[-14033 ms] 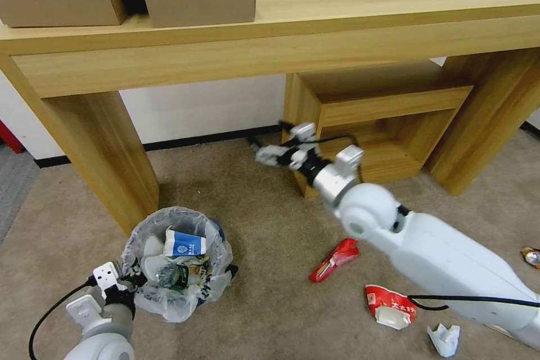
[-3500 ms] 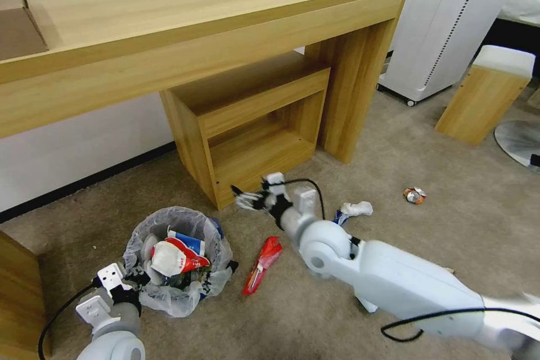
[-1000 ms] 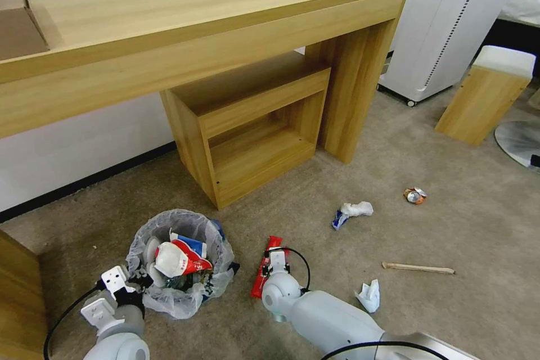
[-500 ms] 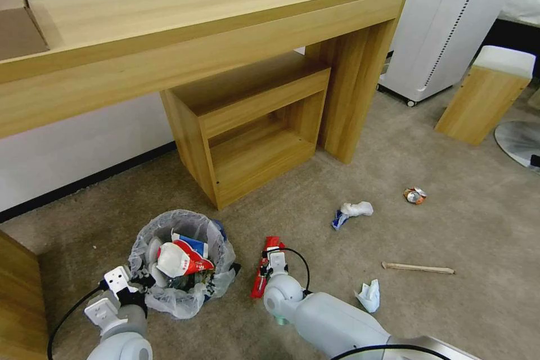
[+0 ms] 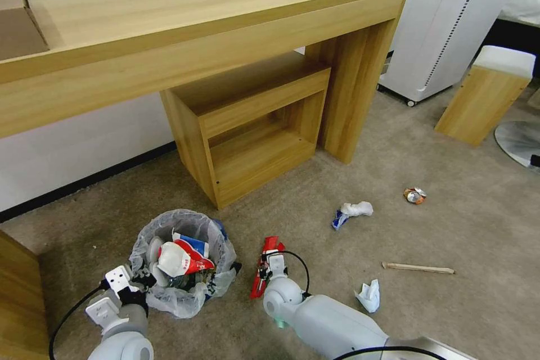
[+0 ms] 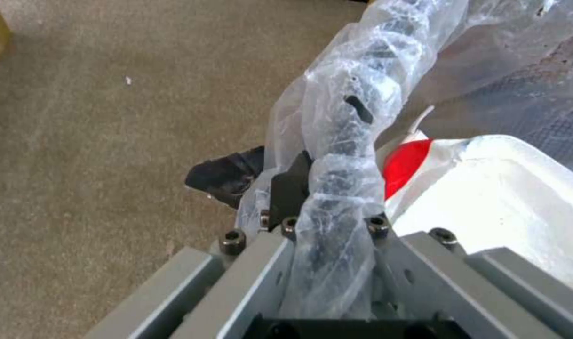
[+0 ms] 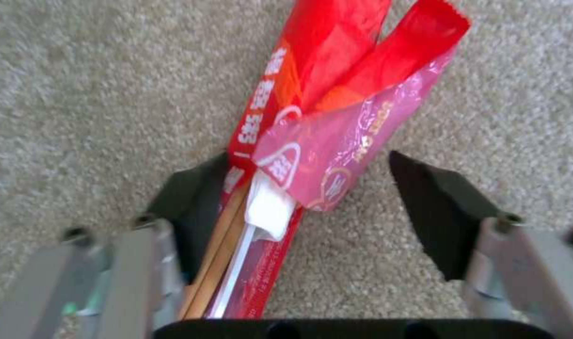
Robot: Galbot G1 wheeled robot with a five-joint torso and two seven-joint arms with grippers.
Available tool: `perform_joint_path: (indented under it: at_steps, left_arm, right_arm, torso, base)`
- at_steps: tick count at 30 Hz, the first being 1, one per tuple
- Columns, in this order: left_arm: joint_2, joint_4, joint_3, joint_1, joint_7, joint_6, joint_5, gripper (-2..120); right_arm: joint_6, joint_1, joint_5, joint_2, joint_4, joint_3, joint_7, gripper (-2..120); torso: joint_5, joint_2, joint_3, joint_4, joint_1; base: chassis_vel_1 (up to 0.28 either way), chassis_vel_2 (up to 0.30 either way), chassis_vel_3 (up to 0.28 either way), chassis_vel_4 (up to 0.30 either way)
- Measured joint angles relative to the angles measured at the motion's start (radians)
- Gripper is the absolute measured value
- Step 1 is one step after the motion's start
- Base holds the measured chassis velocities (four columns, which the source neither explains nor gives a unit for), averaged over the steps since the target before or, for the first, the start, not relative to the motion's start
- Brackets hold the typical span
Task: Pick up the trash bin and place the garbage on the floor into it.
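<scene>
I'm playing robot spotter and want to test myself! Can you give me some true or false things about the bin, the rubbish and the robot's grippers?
1. The left gripper is clamped on the rim of the trash bin. True.
2. The right gripper has already squeezed shut on the red wrapper. False: it is open, one finger on each side of the wrapper, which lies on the floor.
3. The trash bin is empty. False: it already holds rubbish, including a red and white wrapper.
4. A wooden stick lies on the floor. True.
5. The crushed can is on the desk. False: it is on the floor.
</scene>
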Motion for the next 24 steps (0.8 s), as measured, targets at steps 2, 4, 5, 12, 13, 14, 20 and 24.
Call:
perform_joint_path:
  at_steps: [2, 4, 5, 12, 13, 14, 20, 24]
  left_arm:
    - [0.002, -0.005, -0.002, 0.006, 0.000, 0.000, 0.000, 0]
    - [0.002, -0.006, -0.002, 0.006, 0.000, 0.000, -0.001, 0]
    - [0.002, -0.006, -0.002, 0.007, 0.000, -0.001, -0.001, 0]
    - [0.003, -0.006, -0.003, 0.007, 0.003, -0.005, -0.002, 0]
    - [0.003, -0.006, -0.003, 0.006, 0.003, -0.006, -0.002, 0]
    - [0.002, -0.005, -0.002, 0.005, 0.003, -0.007, -0.002, 0]
    - [0.001, -0.004, -0.001, 0.004, 0.005, -0.008, -0.002, 0]
    - [0.002, -0.004, -0.001, 0.004, 0.006, -0.009, -0.002, 0]
  right_arm:
    - [0.003, 0.007, -0.006, 0.017, -0.033, -0.007, -0.001, 82]
    - [0.005, 0.008, -0.009, 0.020, -0.039, -0.008, -0.002, 85]
    - [0.008, 0.009, -0.013, 0.025, -0.051, -0.012, -0.002, 88]
    - [0.015, 0.009, -0.026, 0.032, -0.064, -0.015, -0.002, 71]
    - [0.016, 0.009, -0.028, 0.033, -0.066, -0.015, -0.002, 68]
    - [0.019, 0.007, -0.034, 0.034, -0.068, -0.016, -0.003, 59]
    - [0.026, 0.004, -0.046, 0.034, -0.074, -0.016, -0.007, 41]
    - [0.032, 0.001, -0.058, 0.032, -0.080, -0.017, -0.012, 25]
  torso:
    - [-0.0001, 0.000, 0.000, 0.0001, 0.000]
    - [0.0000, 0.000, 0.000, 0.0000, 0.000]
    - [0.0000, 0.000, 0.000, 0.0000, 0.000]
    - [0.0000, 0.000, 0.000, 0.0000, 0.000]
    - [-0.0001, 0.000, 0.000, 0.0000, 0.000]
    - [0.0000, 0.000, 0.000, 0.0000, 0.000]
    - [0.0000, 0.000, 0.000, 0.0000, 0.000]
    - [0.0000, 0.000, 0.000, 0.0000, 0.000]
  base:
    - [0.000, 0.000, 0.000, 0.000]
    - [0.000, 0.000, 0.000, 0.000]
    - [0.000, 0.000, 0.000, 0.000]
    - [0.000, 0.000, 0.000, 0.000]
    - [0.000, 0.000, 0.000, 0.000]
    - [0.000, 0.000, 0.000, 0.000]
    - [0.000, 0.000, 0.000, 0.000]
    - [0.000, 0.000, 0.000, 0.000]
